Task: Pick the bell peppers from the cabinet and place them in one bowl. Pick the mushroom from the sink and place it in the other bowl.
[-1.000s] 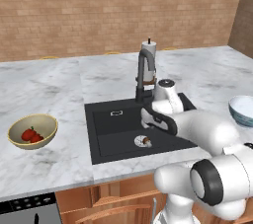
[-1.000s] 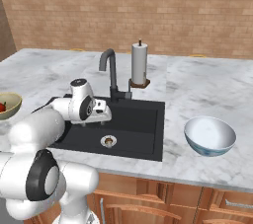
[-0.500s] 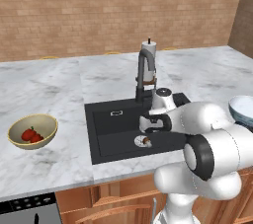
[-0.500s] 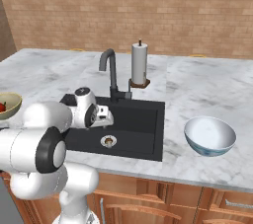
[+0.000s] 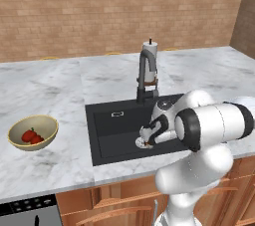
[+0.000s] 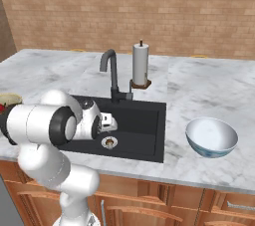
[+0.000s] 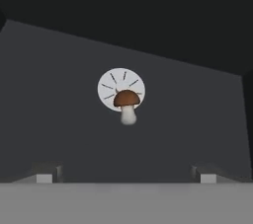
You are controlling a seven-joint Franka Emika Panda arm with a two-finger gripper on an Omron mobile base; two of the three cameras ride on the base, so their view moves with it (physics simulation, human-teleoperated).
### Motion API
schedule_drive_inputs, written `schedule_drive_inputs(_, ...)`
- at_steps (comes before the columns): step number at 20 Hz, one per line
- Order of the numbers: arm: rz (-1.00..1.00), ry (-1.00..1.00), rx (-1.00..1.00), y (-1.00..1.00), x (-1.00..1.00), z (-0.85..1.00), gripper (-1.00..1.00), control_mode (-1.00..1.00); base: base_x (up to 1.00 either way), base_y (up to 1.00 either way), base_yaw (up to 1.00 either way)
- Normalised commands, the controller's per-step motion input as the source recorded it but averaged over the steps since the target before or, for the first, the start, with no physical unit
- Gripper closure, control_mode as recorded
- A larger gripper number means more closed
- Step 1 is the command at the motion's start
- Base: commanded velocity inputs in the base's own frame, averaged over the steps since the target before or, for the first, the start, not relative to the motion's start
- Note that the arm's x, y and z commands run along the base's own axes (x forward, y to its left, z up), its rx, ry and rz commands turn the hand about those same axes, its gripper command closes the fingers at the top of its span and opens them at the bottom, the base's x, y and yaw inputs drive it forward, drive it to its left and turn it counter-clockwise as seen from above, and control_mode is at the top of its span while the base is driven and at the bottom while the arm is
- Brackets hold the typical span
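Hanging low inside the black sink [image 5: 114, 125], the claw [image 7: 126, 176] has its fingers [image 7: 47, 172] wide apart and holds nothing. Just ahead of it the brown-capped mushroom [image 7: 127, 104] lies on the round steel drain [image 7: 109, 86]. Farther along the bench [image 5: 64, 83], the cream bowl [image 5: 46, 123] holds the red bell peppers [image 5: 31, 136].

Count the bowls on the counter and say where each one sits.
2. The yellow bowl with the bell peppers sits on the counter left of the sink; the white bowl sits right of it. None seems hidden.
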Motion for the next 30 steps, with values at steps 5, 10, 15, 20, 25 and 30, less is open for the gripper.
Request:
schedule_drive_inputs(5, 0.00, -0.11, 0.00, -0.01, 0.39, -0.29, -1.00, -1.00, 0.00, 0.00, 0.00)
schedule_drive_inputs(10, 0.00, -0.09, 0.00, 0.00, 0.40, -0.21, -1.00, -1.00, 0.00, 0.00, 0.00)
schedule_drive_inputs(15, -0.02, 0.02, 0.00, 0.00, 0.00, -0.24, -1.00, -1.00, 0.00, 0.00, 0.00)
schedule_drive_inputs(20, -0.06, 0.11, 0.00, 0.03, -0.14, -0.25, -1.00, -1.00, 0.00, 0.00, 0.00)
schedule_drive_inputs(25, -0.04, 0.11, 0.00, 0.11, -0.04, -0.27, -1.00, -1.00, 0.00, 0.00, 0.00)
schedule_drive_inputs(30, 0.00, 0.09, 0.00, 0.19, 0.00, -0.26, -1.00, -1.00, 0.00, 0.00, 0.00)
